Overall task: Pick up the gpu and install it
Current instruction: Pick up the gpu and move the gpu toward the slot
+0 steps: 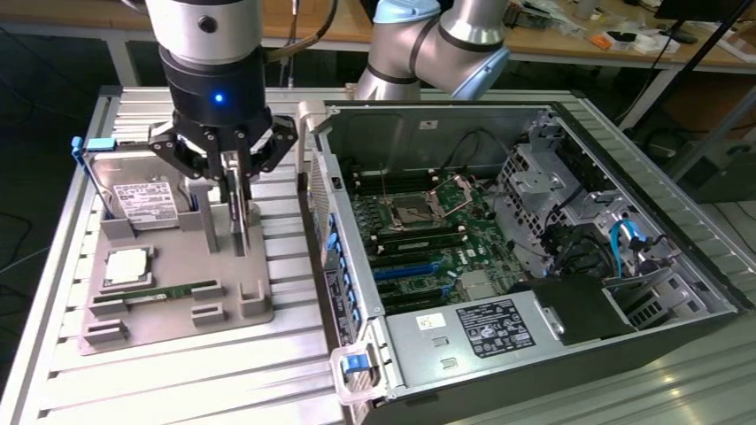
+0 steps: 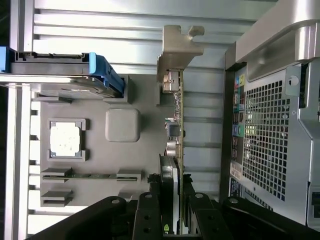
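Beside case wall, fingers clamp gpu top edge.

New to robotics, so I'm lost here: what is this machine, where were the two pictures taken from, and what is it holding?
It is a robot arm with black jaws. One picture comes from a camera off the arm, the other from a camera on its wrist. On the ribbed metal table sits a grey tray holding a silver hard drive in a blue frame, a square processor chip and a green memory stick. Beside it is an open computer case. The jaws are closed on a thin dark graphics card with a silvery bracket, upright at the tray.
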### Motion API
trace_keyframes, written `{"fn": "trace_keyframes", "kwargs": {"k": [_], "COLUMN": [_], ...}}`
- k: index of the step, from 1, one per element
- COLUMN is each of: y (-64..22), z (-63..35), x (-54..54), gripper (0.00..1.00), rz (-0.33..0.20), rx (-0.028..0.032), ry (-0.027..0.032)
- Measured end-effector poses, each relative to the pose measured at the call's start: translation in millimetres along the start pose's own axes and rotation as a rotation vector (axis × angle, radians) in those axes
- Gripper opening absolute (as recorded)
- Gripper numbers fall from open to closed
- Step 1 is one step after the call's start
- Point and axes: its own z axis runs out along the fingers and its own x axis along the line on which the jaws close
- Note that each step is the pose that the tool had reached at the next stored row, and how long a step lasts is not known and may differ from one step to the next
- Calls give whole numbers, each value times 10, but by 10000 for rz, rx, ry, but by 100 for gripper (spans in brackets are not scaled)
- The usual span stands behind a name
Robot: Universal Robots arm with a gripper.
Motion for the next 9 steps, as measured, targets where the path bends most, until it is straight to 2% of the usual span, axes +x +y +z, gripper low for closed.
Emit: {"fn": "trace_keyframes", "kwargs": {"k": [2,9], "y": [2,16], "z": [-48,-334], "x": [-1,-12], "gripper": [27,27], "rz": [0,0], "rx": [0,0], "ry": [0,0]}}
